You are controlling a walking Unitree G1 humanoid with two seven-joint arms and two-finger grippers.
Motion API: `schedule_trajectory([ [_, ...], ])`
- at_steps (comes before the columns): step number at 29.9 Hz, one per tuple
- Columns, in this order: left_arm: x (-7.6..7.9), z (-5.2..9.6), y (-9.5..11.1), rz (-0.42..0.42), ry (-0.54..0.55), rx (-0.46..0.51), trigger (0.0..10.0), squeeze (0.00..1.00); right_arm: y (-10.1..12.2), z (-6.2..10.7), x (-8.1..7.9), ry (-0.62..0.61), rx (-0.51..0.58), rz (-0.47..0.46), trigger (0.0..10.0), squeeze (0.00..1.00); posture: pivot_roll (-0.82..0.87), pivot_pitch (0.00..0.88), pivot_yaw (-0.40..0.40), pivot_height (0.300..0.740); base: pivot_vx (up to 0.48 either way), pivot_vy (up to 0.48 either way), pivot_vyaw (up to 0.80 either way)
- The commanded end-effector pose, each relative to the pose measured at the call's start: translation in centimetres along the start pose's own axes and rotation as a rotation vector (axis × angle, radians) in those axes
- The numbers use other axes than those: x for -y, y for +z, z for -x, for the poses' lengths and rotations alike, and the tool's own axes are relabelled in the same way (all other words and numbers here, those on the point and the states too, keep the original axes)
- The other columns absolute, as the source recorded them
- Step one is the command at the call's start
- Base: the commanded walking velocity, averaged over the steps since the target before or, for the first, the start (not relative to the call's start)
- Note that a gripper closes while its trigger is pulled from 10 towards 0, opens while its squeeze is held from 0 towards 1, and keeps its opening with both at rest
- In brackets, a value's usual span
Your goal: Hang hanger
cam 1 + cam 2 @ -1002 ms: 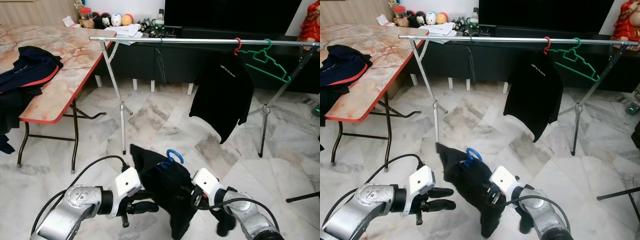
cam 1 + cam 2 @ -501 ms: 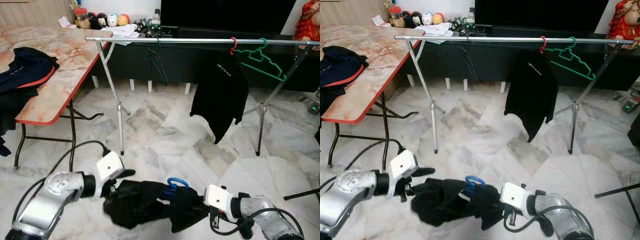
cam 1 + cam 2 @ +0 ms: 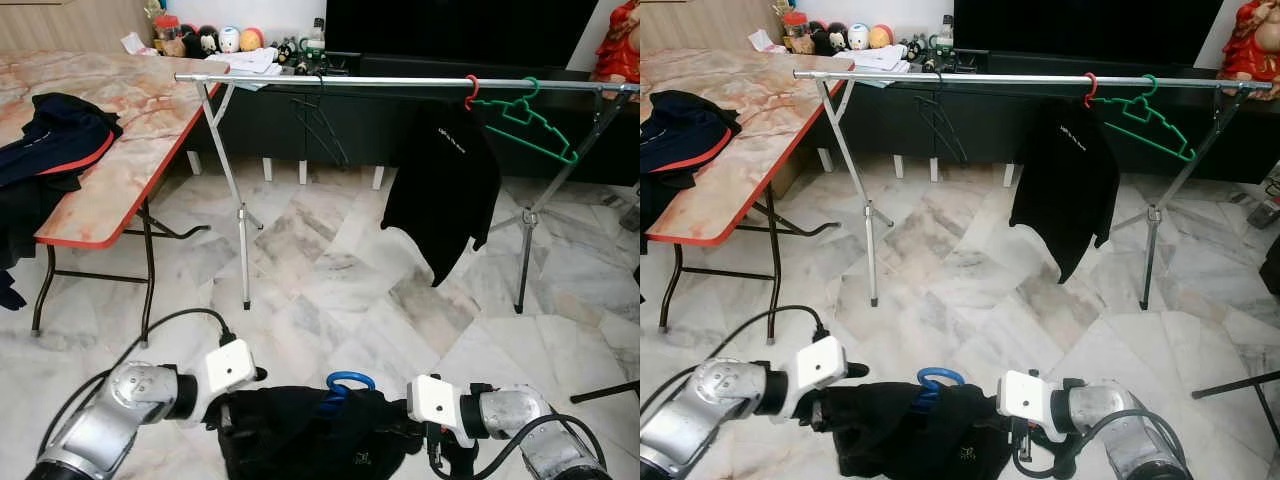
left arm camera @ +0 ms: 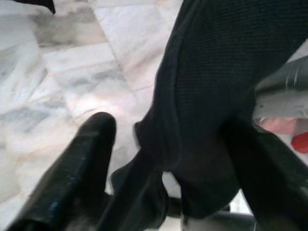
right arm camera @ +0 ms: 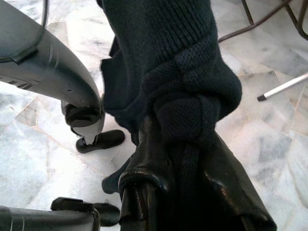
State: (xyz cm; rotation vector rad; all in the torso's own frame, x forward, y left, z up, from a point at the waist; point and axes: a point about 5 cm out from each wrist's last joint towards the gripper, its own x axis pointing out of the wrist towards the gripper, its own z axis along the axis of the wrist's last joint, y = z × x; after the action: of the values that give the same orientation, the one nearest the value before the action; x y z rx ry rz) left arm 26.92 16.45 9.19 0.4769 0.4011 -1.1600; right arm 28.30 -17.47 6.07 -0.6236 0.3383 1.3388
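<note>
black garment (image 3: 310, 440) on a blue hanger (image 3: 348, 382), held low and stretched flat, well below and in front of the clothes rail (image 3: 400, 82). left gripper (image 3: 228, 425) at the garment's left end; from the left wrist view, fingers (image 4: 82, 163) spread wide with a fold of dark cloth between them, touching. right gripper (image 5: 178, 192) at the garment's right end, clamped tight on a bunched roll of the knit fabric. blue hook standing upright out of the middle of the garment, between the two grippers, apart from the rail. on the rail, toward its right end: black shirt (image 3: 440, 185) on a red hanger (image 3: 472, 90), and just beside it a bare green hanger (image 3: 530, 118). left of the rail, a marble-topped table (image 3: 130, 120) with dark clothes (image 3: 50, 140) piled on it.
</note>
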Motion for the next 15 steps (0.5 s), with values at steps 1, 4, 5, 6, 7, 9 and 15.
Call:
schedule_trajectory([
  [1, 0.0, -0.2, 0.4, -0.013, -0.028, 0.012, 10.0, 0.00, 0.7, 0.3, 0.2, -0.003, 0.037, 0.021, 0.0, 0.00, 0.04, 0.130, -0.012, 0.740, 0.000, 0.000, 0.00],
  [4, 0.2, -0.6, 0.7, -0.011, -0.052, 0.026, 10.0, 0.00, 1.1, 0.4, 0.3, 0.008, 0.051, 0.029, 0.0, 0.00, 0.04, 0.129, -0.011, 0.740, 0.000, 0.000, 0.00],
  [5, 0.2, -0.8, 0.8, -0.015, -0.059, 0.035, 10.0, 0.00, 1.3, 0.3, 0.4, 0.012, 0.057, 0.033, 0.0, 0.00, 0.04, 0.128, -0.011, 0.740, 0.000, 0.000, 0.00],
  [6, 0.2, -1.0, 0.9, -0.017, -0.061, 0.040, 10.0, 0.00, 1.4, 0.3, 0.4, 0.018, 0.062, 0.037, 0.0, 0.00, 0.04, 0.128, -0.011, 0.740, 0.000, 0.000, 0.00],
  [7, 0.3, -1.1, 1.0, -0.018, -0.066, 0.043, 10.0, 0.00, 1.6, 0.2, 0.5, 0.023, 0.068, 0.041, 0.0, 0.00, 0.04, 0.128, -0.011, 0.740, 0.000, 0.000, 0.00],
  [9, 0.4, -1.5, 1.2, -0.020, -0.085, 0.056, 10.0, 0.00, 2.0, 0.1, 0.6, 0.038, 0.080, 0.045, 0.0, 0.00, 0.04, 0.127, -0.010, 0.740, 0.000, 0.000, 0.00],
  [15, 0.6, -2.0, 1.6, -0.025, -0.108, 0.071, 10.0, 0.00, 2.4, -0.1, 0.8, 0.050, 0.082, 0.053, 0.0, 0.00, 0.04, 0.126, -0.009, 0.740, 0.000, 0.000, 0.00],
])
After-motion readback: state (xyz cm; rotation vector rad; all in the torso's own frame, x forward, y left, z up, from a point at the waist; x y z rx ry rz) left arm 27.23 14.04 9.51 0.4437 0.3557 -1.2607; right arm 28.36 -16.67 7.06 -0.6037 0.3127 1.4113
